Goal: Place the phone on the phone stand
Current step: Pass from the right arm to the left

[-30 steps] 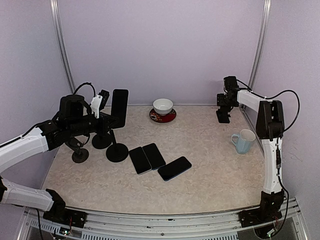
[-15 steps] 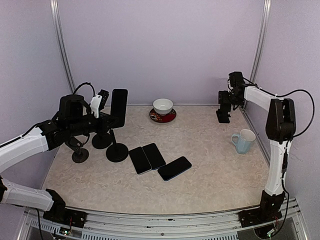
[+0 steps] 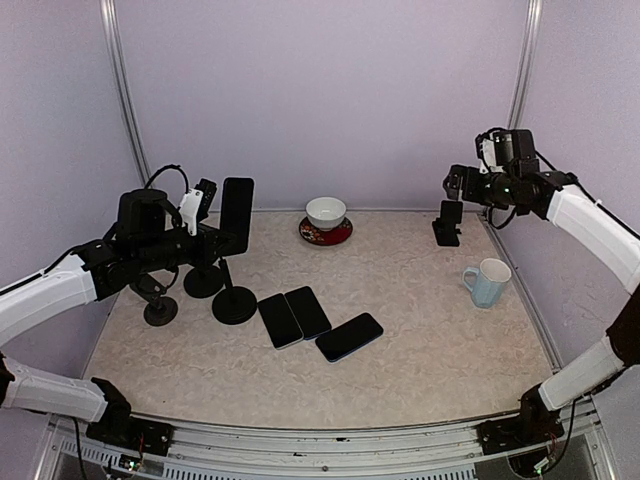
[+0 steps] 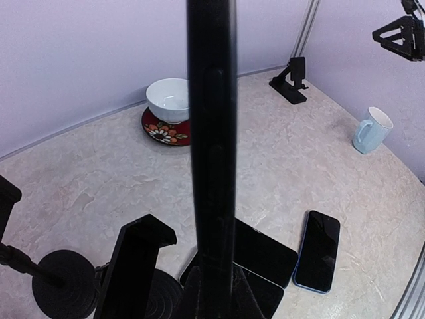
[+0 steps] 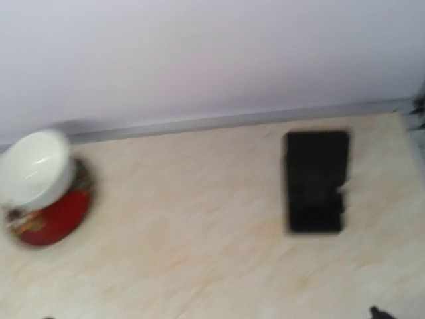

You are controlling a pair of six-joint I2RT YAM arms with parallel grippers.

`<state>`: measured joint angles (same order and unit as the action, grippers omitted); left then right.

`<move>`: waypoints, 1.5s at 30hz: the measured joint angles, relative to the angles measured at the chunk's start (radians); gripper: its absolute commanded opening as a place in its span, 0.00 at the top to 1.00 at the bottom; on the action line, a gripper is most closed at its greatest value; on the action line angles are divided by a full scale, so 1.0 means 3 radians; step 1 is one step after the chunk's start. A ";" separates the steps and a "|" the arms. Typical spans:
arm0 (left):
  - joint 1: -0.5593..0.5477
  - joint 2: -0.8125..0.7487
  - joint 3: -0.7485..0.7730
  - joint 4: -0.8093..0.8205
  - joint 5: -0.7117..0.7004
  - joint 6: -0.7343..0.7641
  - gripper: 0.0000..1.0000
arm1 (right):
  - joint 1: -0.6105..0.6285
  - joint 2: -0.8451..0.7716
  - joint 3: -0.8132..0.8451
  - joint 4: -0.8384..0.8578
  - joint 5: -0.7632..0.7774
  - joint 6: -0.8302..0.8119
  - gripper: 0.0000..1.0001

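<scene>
My left gripper [image 3: 220, 238] is shut on the lower end of a black phone [image 3: 238, 214] and holds it upright above the left side of the table. In the left wrist view that phone [image 4: 212, 133] is seen edge-on, rising from between my fingers [image 4: 182, 296]. Just below and left of it stands a black phone stand [image 3: 233, 300] on a round base, its cradle [image 4: 136, 266] bare. My right gripper [image 3: 460, 184] hovers open near the back right corner, above a small folding phone stand [image 3: 449, 222] that also shows, blurred, in the right wrist view [image 5: 316, 181].
Three more phones lie flat mid-table: two side by side [image 3: 280, 320] [image 3: 308, 311], and a blue-edged one [image 3: 349, 336]. Two further round-based stands [image 3: 160, 310] [image 3: 204, 281] are at the left. A white bowl on a red saucer [image 3: 326, 212] sits at the back, a pale blue mug [image 3: 487, 282] at the right.
My right arm has lifted up and to the right, away from the small folding stand, and its jaws have spread wider. The left arm and its phone have stayed put.
</scene>
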<state>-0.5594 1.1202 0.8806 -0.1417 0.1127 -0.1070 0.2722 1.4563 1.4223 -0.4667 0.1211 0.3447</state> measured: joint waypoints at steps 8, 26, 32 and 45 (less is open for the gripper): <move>-0.0028 0.0080 0.0090 -0.0009 0.0084 0.0013 1.00 | 0.0337 -0.0832 -0.0612 0.0034 -0.0609 0.0389 0.00; -0.0693 0.1356 0.1250 0.0352 0.0239 -0.0001 1.00 | 0.0570 -0.1331 -0.0587 0.0427 -0.1414 0.0755 0.00; -0.0805 0.1639 0.1350 0.0596 0.0390 -0.0090 1.00 | 0.0570 -0.1333 -0.0566 0.0425 -0.1390 0.0760 0.00; -0.1147 0.1877 0.1405 0.0935 0.0459 -0.0191 1.00 | 0.0598 -0.1157 -0.0671 0.0366 -0.0891 0.0483 0.00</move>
<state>-0.9035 1.6833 1.3022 0.1387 0.2504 -0.1642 0.4515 1.1091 1.2209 -0.3569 -0.1463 0.4896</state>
